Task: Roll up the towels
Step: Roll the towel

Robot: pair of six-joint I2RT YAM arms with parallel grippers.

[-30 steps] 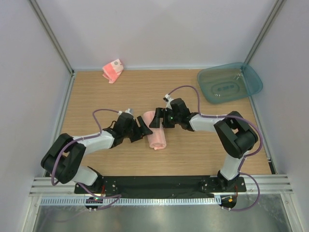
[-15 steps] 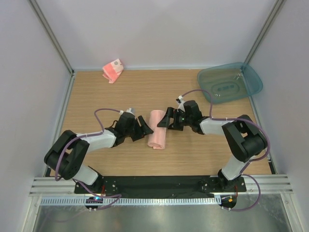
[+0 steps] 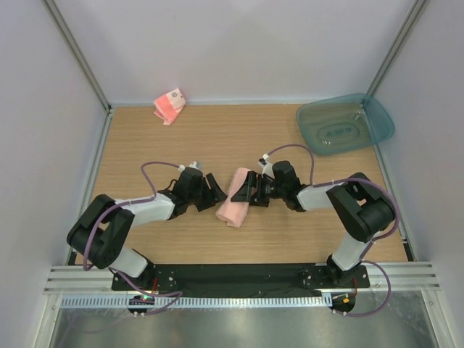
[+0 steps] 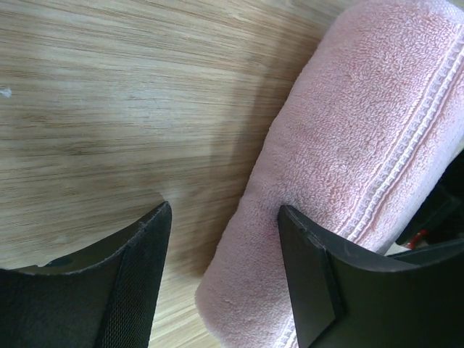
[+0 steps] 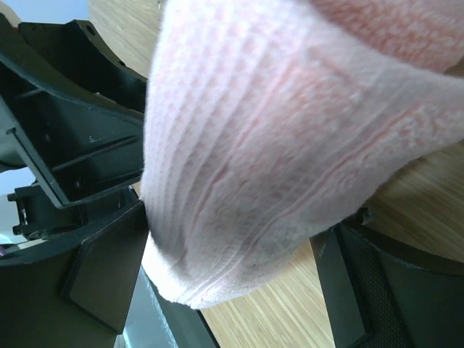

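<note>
A small salmon-pink towel with reddish stripes and a white round mark (image 3: 170, 106) is lying crumpled at the far left corner of the light wooden table (image 3: 145, 145), close to the back wall and well apart from both arms.

Lower down, the left gripper (image 3: 214, 193) is reaching in from the left, low over the wood, and is pointing at the larger plain pink towel (image 3: 233, 207). This towel is lying rolled into a thick cylinder near the middle of the table, a little tilted, with its far end more to the right than its near end. In the left wrist view the left gripper (image 4: 225, 214) is released, its jaws standing apart. One black finger (image 4: 138, 283) is hovering over bare wood beside the roll, and the other finger (image 4: 312, 283) is sitting against the fluffy side of the towel (image 4: 362, 130), near its stitched border.

On the right side of the roll, the right gripper (image 3: 246, 190) is meeting the far end of the towel. In the right wrist view the right gripper (image 5: 239, 275) is spread wide, with the ribbed pink cloth (image 5: 275, 145) filling the space between its jaws. The towel is not looking squeezed there, so it is straddled rather than clamped.

At the far right corner, a transparent teal plastic tray (image 3: 377, 116) is resting partly on the table, well apart from both towels.
</note>
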